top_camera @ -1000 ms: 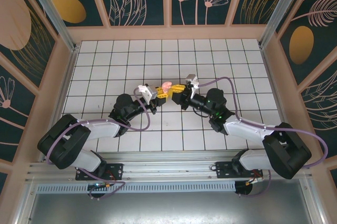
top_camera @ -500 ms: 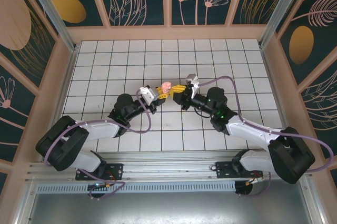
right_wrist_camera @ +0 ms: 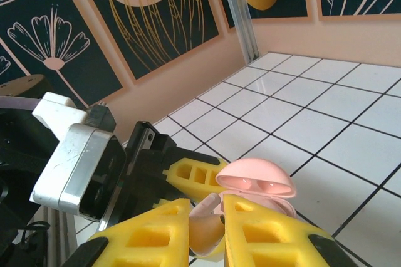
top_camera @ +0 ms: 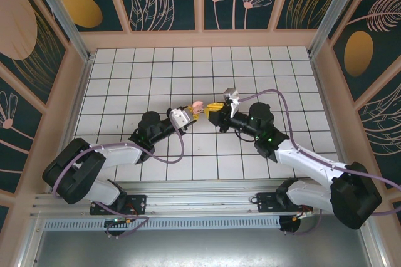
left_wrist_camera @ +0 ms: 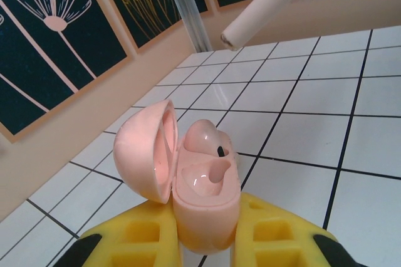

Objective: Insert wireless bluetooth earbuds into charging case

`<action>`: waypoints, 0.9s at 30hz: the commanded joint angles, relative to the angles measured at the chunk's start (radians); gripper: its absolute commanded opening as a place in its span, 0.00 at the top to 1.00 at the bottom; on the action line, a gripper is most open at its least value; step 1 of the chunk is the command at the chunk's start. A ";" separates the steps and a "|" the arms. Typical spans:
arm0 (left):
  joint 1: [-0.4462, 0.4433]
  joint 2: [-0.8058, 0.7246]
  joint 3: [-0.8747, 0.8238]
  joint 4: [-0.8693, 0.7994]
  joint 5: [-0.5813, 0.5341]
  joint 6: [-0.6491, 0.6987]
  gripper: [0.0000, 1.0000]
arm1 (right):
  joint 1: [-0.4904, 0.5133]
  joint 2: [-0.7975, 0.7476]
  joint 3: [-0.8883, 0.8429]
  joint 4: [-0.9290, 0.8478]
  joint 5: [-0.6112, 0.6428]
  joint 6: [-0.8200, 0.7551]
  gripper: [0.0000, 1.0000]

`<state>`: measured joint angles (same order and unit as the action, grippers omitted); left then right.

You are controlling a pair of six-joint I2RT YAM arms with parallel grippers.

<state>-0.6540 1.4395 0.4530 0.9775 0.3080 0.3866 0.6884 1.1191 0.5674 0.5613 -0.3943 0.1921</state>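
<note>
**One bud seated, the second poised over the open case**

The left gripper (left_wrist_camera: 210, 220) is clamped on the lower body of the charging case (left_wrist_camera: 203, 201). It holds the case upright and, as far as I can judge, lifted off the tiled table (top_camera: 156, 73). The lid (left_wrist_camera: 147, 151) hangs open to the left, so both sockets face up toward the other arm. One earbud (left_wrist_camera: 203, 138) sits in the far socket, and the near socket (left_wrist_camera: 203, 179) is empty.

The right gripper (right_wrist_camera: 207, 207) pinches the second earbud (right_wrist_camera: 203, 232) between its yellow fingers. From the left wrist, the bud's stem points down toward the case from the far right, near it but not touching.

Seen from above, the two grippers meet nose to nose near the middle of the table, the left one on the left.

The left arm appears to serve as a steady fixture, so that only the right arm needs to move. The next move calls for lining the stem up with the empty socket. A tilted approach could catch the socket rim or nudge the seated bud.
</note>
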 commanded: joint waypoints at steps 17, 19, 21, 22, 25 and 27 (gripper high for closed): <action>-0.003 -0.047 0.003 -0.015 0.023 0.108 0.88 | 0.013 0.089 0.052 -0.014 -0.008 0.035 0.83; -0.003 -0.051 0.001 -0.019 0.022 0.120 0.87 | 0.013 0.092 0.055 -0.022 -0.006 0.038 0.83; -0.003 -0.054 0.000 -0.023 0.018 0.131 0.87 | 0.014 0.094 0.058 -0.032 -0.003 0.040 0.83; -0.004 -0.056 -0.001 -0.023 0.017 0.137 0.87 | 0.014 0.093 0.058 -0.037 -0.003 0.042 0.83; -0.004 -0.059 -0.002 -0.030 0.019 0.154 0.87 | 0.014 0.096 0.063 -0.052 0.003 0.047 0.83; -0.005 -0.062 -0.002 -0.034 0.021 0.164 0.87 | 0.014 0.099 0.071 -0.067 0.011 0.051 0.83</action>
<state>-0.6540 1.4014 0.4526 0.9428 0.3092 0.5133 0.6941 1.2079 0.5987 0.5095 -0.4080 0.2237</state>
